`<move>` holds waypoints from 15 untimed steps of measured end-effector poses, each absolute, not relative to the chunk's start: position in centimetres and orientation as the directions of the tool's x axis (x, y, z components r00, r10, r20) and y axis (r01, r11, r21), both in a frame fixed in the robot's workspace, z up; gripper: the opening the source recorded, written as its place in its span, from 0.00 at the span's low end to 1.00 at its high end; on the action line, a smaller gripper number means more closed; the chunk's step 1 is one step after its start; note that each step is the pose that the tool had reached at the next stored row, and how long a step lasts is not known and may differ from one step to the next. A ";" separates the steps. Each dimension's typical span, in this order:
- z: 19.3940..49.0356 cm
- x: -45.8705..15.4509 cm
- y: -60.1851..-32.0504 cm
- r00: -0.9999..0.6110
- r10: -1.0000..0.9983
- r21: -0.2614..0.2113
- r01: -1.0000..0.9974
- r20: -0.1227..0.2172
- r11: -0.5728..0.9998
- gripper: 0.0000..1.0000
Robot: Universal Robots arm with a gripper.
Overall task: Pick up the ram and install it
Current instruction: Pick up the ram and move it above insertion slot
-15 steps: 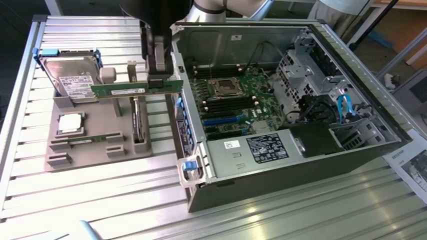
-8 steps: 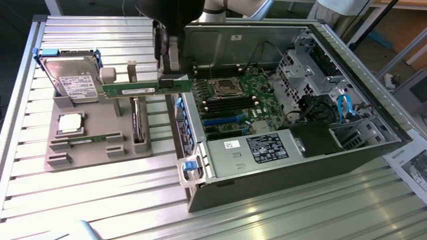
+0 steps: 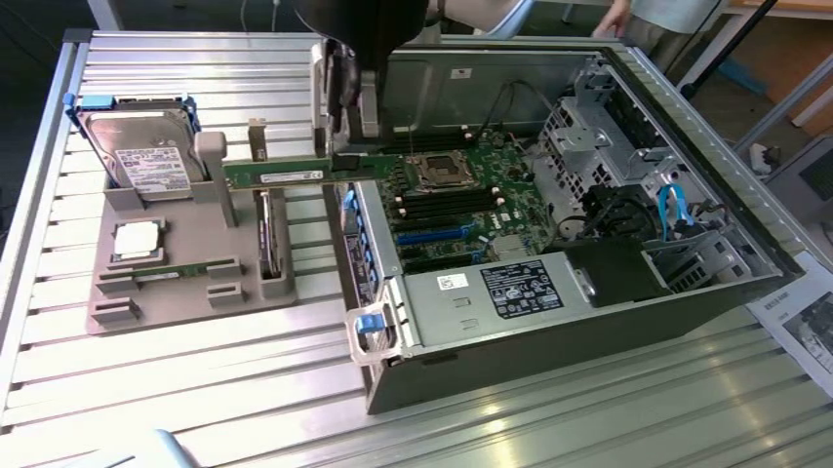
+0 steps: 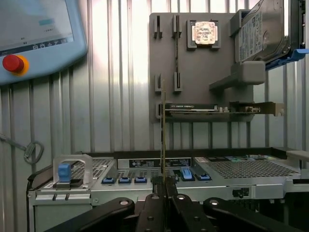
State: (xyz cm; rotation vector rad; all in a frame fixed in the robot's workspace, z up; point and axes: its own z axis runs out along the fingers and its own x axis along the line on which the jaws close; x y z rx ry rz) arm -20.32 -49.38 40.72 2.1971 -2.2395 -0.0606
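Note:
My gripper (image 3: 351, 146) hangs above the left wall of the open computer case (image 3: 729, 224), shut on the ram (image 3: 293, 175). This long green stick lies level in the air, reaching from the grey holder's side toward the motherboard (image 3: 475, 210). In the wrist view the ram (image 4: 163, 125) shows edge-on as a thin line rising from my gripper (image 4: 163, 186). A second ram stick (image 3: 182, 269) rests in the grey holder (image 3: 195, 302), seen also as a second ram stick (image 4: 176, 38) in a slot of the grey holder (image 4: 203, 67).
The holder also carries a hard drive (image 3: 143, 156), a square silver processor (image 3: 137, 239) and a dark card on edge (image 3: 268, 244). A teach pendant (image 4: 34, 34) lies on the slatted table (image 3: 195, 390). A person (image 3: 651, 15) stands behind the case.

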 end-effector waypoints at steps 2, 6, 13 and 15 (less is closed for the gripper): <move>40.7 -19.7 -49.4 -0.019 -1.000 0.030 -0.999 -0.024 0.019 0.12; 40.7 -18.8 -49.5 -0.019 -1.000 0.030 -0.999 -0.024 0.019 0.12; 40.7 -17.7 -49.5 -0.019 -1.000 0.030 -0.999 -0.024 0.019 0.12; 40.7 -17.2 -49.5 -0.019 -1.000 0.030 -0.999 -0.024 0.019 0.12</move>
